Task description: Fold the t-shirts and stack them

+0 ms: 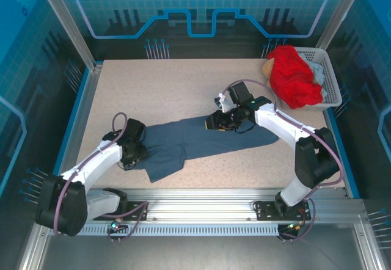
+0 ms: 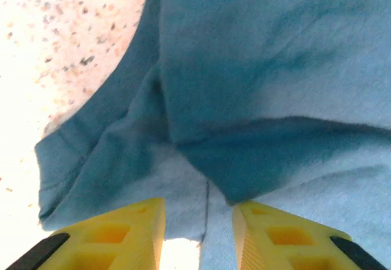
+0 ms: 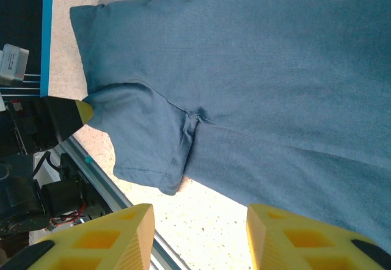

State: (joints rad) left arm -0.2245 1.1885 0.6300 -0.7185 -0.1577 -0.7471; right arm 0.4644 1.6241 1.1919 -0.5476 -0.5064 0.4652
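- From overhead, the blue t-shirt [image 1: 201, 138] lies stretched across the middle of the tabletop [image 1: 165, 87]. Its near-left end is bunched, and its right end runs under the right arm.
- The red t-shirt [image 1: 295, 77] sits heaped in the white basket [image 1: 330, 82] at the far right corner, well apart from the blue one.
- The left gripper [image 1: 131, 153] is down at the shirt's near-left edge. Its wrist camera adds what overhead can't: jaws apart, gripping nothing, with folded cloth and a sleeve hem just beyond them and a sliver of bare tabletop in the gap.
- The right gripper [image 1: 215, 122] hangs by the shirt's far edge. From its wrist, the jaws are wide apart with nothing between them, and a sleeve lies doubled over the shirt body just ahead.
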